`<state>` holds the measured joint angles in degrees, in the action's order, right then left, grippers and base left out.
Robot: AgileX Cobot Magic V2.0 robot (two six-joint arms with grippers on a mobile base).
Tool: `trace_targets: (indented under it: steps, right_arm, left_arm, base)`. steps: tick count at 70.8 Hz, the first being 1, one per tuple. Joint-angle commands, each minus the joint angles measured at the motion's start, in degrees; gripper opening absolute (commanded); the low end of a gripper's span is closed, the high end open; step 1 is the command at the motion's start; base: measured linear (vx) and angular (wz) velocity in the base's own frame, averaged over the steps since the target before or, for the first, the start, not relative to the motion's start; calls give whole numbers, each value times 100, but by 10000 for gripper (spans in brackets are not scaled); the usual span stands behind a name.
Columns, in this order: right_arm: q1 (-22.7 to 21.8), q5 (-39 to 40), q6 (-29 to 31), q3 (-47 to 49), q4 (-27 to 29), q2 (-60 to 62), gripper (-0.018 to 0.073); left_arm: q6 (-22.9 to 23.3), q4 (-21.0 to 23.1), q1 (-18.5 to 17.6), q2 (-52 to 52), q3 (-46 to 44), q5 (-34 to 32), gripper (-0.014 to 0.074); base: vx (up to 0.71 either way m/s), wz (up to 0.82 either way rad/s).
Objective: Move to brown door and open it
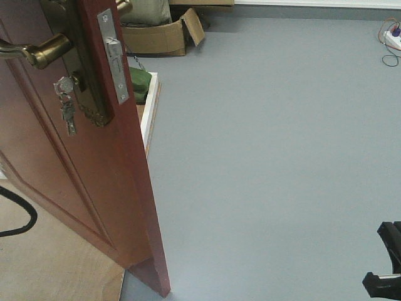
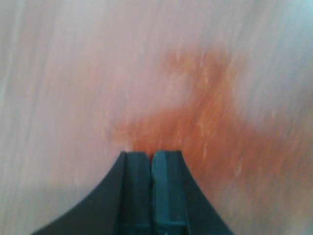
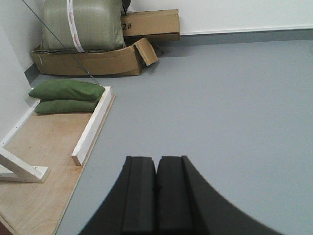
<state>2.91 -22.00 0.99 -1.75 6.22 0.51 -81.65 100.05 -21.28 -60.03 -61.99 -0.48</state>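
Observation:
The brown door (image 1: 75, 188) stands ajar at the left of the front view, its edge with a metal latch plate (image 1: 113, 56) turned towards me. A brass lever handle (image 1: 37, 51) and a key bunch (image 1: 66, 103) hang on its face. My left gripper (image 2: 151, 155) is shut and empty, its tips right up against the blurred brown door surface (image 2: 205, 107). My right gripper (image 3: 156, 160) is shut and empty above the grey floor (image 3: 234, 107); part of it shows at the bottom right of the front view (image 1: 385, 276).
Cardboard boxes (image 3: 98, 61) and a green sack (image 3: 80, 24) stand by the far wall. Green bags (image 3: 66, 95) lie on a wooden platform (image 3: 44, 147) with a white border (image 3: 93, 125). A power strip with cables (image 1: 391, 37) lies far right. A black cable (image 1: 19, 219) runs at the left.

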Motion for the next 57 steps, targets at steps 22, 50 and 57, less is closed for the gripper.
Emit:
trace_targets:
  steps: [22,50,57]
  right_arm:
    - [-5,462,63,-11,-30,90,0]
    - [-5,462,63,-11,-30,90,0]
    - [-5,462,63,-11,-30,90,0]
  left_arm:
    - [-9,469,-45,-9,-150,174,17]
    - [-9,469,-45,-9,-150,174,17]
    - [-9,469,-45,-9,-150,174,17]
  base:
    - [13,-4]
    - [19,-5]
    - [21,-3]
